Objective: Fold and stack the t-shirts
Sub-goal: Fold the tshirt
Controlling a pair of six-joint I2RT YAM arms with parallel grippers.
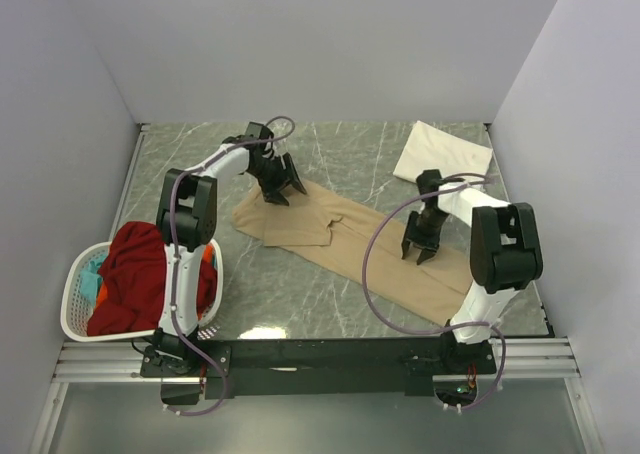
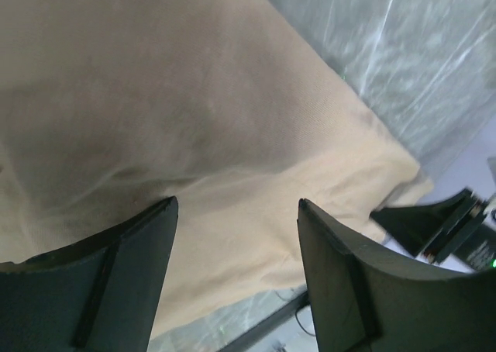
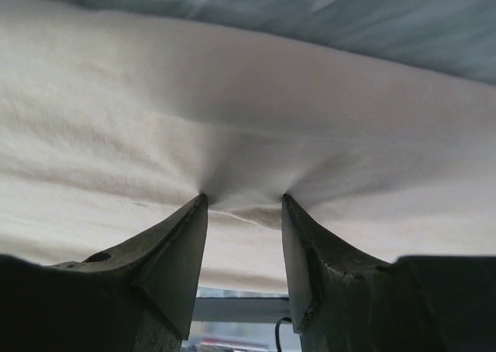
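Note:
A tan t-shirt [image 1: 340, 236] lies spread slantwise across the middle of the table. My left gripper [image 1: 283, 189] hovers over its far left part, jaws wide open and empty; the cloth [image 2: 194, 96] fills the left wrist view under the gripper [image 2: 236, 203]. My right gripper [image 1: 420, 250] is at the shirt's right side. In the right wrist view its jaws [image 3: 242, 197] are apart, with the tips pressed into the cloth [image 3: 232, 96], which puckers between them. A cream-white t-shirt [image 1: 443, 152], folded into a flat rectangle, lies at the back right.
A white laundry basket [image 1: 75, 299] stands at the near left, holding a red shirt [image 1: 135, 272], a teal one [image 1: 95, 274] and an orange one [image 1: 208, 261]. Grey walls close in the marbled table [image 1: 350, 154] on three sides.

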